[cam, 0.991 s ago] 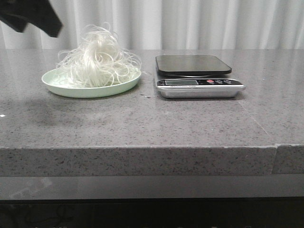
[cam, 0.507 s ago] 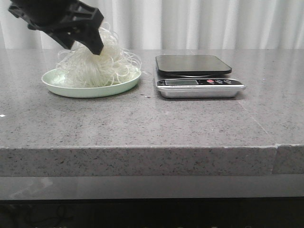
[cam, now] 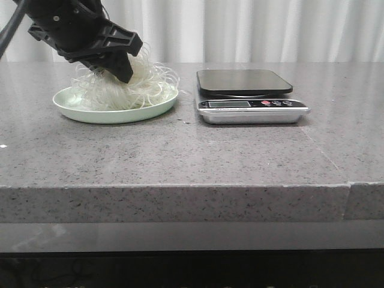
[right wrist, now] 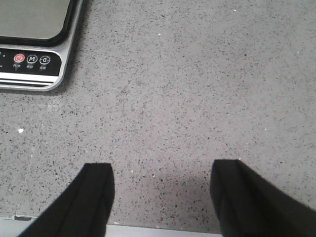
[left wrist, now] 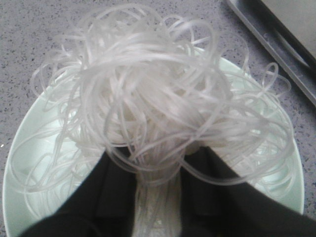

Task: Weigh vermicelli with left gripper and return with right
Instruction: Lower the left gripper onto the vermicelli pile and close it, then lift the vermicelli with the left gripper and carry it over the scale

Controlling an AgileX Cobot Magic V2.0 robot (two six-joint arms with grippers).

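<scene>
The vermicelli (cam: 150, 81) is a fluffy mound of thin white strands on a pale green plate (cam: 120, 114) at the table's back left. My left gripper (cam: 123, 71) has come down into the mound from above. In the left wrist view its black fingers (left wrist: 116, 192) are drawn close, with a bunch of vermicelli (left wrist: 148, 89) pinched between them over the plate (left wrist: 24, 163). My right gripper (right wrist: 160, 180) is open and empty, high over bare stone to the right of the scale (right wrist: 34, 44); it is out of the front view.
A silver kitchen scale (cam: 246, 90) with a dark platform stands right of the plate; its edge shows in the left wrist view (left wrist: 281, 34). The grey stone table's front edge (cam: 180, 187) runs across the front view. A white curtain hangs behind.
My left gripper came in from the upper left and dropped into the vermicelli mound, pressing it lower. The plate and scale have not moved.
</scene>
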